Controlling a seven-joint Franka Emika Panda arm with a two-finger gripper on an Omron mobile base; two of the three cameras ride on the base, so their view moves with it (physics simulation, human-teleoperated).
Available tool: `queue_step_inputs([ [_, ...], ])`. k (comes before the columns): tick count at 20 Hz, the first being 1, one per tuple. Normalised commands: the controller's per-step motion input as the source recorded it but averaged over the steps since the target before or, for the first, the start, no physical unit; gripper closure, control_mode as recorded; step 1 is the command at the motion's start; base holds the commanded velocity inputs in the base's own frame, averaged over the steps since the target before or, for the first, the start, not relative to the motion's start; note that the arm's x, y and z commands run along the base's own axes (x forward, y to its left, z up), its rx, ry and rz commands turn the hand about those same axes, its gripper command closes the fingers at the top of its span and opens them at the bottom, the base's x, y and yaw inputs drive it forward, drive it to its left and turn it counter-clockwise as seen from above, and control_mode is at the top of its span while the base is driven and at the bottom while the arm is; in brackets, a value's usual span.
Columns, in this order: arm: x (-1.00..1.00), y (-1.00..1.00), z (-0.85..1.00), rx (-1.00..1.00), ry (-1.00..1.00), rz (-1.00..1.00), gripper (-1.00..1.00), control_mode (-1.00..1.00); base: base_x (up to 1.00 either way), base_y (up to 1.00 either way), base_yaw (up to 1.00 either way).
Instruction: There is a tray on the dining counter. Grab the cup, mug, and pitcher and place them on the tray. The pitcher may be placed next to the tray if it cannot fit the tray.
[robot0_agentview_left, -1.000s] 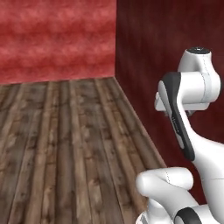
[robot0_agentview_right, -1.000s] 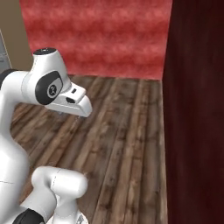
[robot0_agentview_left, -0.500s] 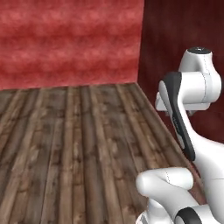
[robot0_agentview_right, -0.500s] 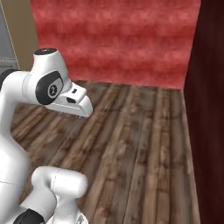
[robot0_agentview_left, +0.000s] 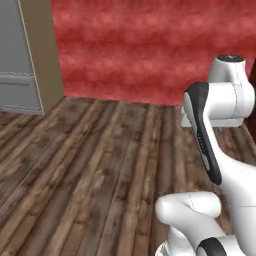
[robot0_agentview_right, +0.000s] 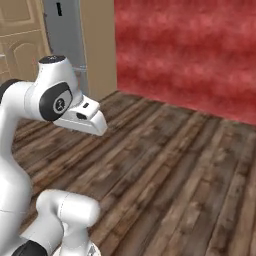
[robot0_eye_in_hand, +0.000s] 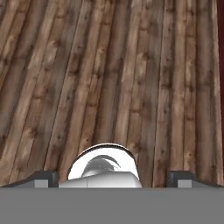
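Driving across the kitchen, none of the tray, cup, mug or pitcher in sight.

My claw (robot0_eye_in_hand: 113, 177) hung over the plank floor (robot0_eye_in_hand: 131, 78) with its two tips set wide apart and nothing between them. I judged the step in hand to be finding the dining counter, so the right course was to keep my arm (robot0_agentview_left: 215, 125) tucked, turn the base steadily, and watch for marble. The left base view gave me the red wall (robot0_agentview_left: 150, 45) with a grey appliance (robot0_agentview_left: 17, 55) left of it. The right base view added tan cabinet doors (robot0_agentview_right: 20, 35) left of that wall. The hand view looked straight down at boards near the wall's foot.
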Motion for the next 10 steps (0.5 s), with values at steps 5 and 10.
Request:
queue_step_inputs([
  [5,0.00,0.00,0.00,0.00,0.00,0.00,-1.00,1.00,1.00,0.00,0.83],
  [10,0.00,0.00,0.00,0.00,0.00,0.00,-1.00,1.00,1.00,0.00,0.81],
])
